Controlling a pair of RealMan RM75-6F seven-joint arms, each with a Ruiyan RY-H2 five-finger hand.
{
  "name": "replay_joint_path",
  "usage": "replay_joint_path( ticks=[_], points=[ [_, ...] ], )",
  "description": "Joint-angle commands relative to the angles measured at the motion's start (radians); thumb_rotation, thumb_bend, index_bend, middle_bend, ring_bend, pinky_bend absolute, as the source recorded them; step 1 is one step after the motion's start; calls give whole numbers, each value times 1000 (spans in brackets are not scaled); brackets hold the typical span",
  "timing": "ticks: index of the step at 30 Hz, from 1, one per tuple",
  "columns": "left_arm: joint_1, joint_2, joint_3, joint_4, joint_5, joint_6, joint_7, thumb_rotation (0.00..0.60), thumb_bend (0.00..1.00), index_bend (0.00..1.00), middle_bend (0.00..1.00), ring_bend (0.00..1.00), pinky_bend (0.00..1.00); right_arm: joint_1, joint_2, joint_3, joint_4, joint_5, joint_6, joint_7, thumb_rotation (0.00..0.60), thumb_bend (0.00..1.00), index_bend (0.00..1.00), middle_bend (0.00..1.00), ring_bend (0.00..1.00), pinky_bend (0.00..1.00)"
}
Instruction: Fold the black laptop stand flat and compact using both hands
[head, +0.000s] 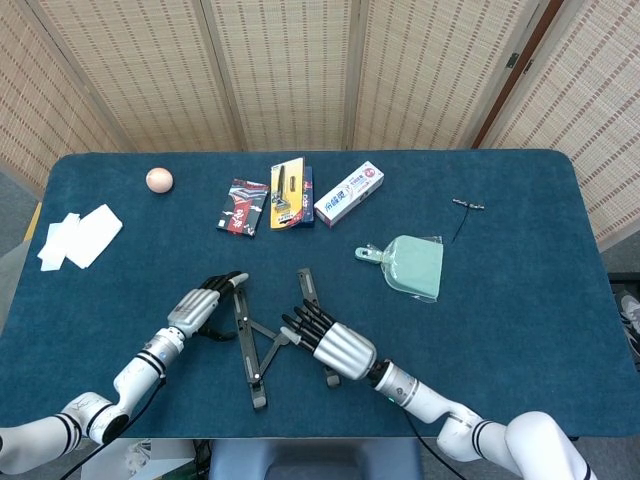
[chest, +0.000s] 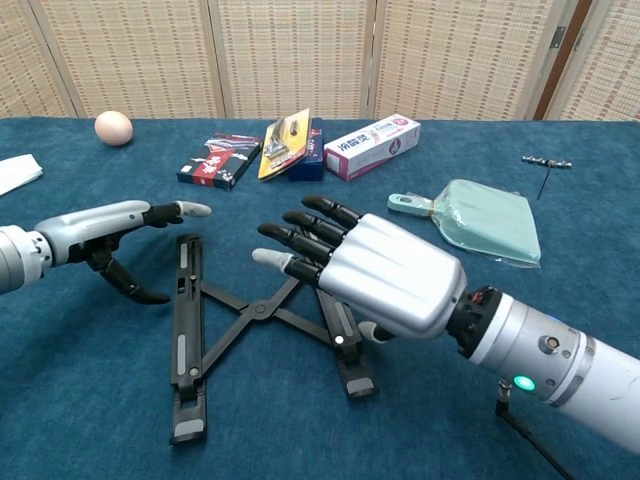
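Woven cane screens backed the dark blue felt table (head: 520, 250) as you worked. At that moment the black folding laptop stand (chest: 255, 315), two flat bars joined by crossed links, lay near the front edge, toward six o'clock of the table's centre, partly closed but with its bars apart.

Your left hand (chest: 115, 225) hovered at the stand's nine o'clock, fingers stretched out and spread, thumb hooked under, holding nothing; whether a fingertip touched the near bar, I could not tell. Your right hand (chest: 365, 270) sat over the bar at three o'clock, fingers extended and slightly apart, palm down; the thumb seemed tucked beside that bar, though contact was hidden.

My read: you were mid-squeeze. To do it well, you'd want the left palm braced flat against the outer edge of its bar as a stop, and the right pushing toward nine o'clock, low and level, so the links scissor shut rather than the whole stand skating across the felt. Keep fingertips clear of the crossing links.
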Motion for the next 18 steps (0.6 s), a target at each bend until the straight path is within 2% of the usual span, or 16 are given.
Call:
replay_joint_path(
  ticks=[1,18],
  points=[
    [4,-9,0,14,-4,1,8,600,170,0,0,3,0,0,-3,-1,1,1,2,-3,600,0,0,0,0,0],
    [9,-42,-10,26,-8,-3,0,600,170,0,0,0,0,14,-49,1,54,9,25,0,600,0,0,0,0,0]
  ],
)
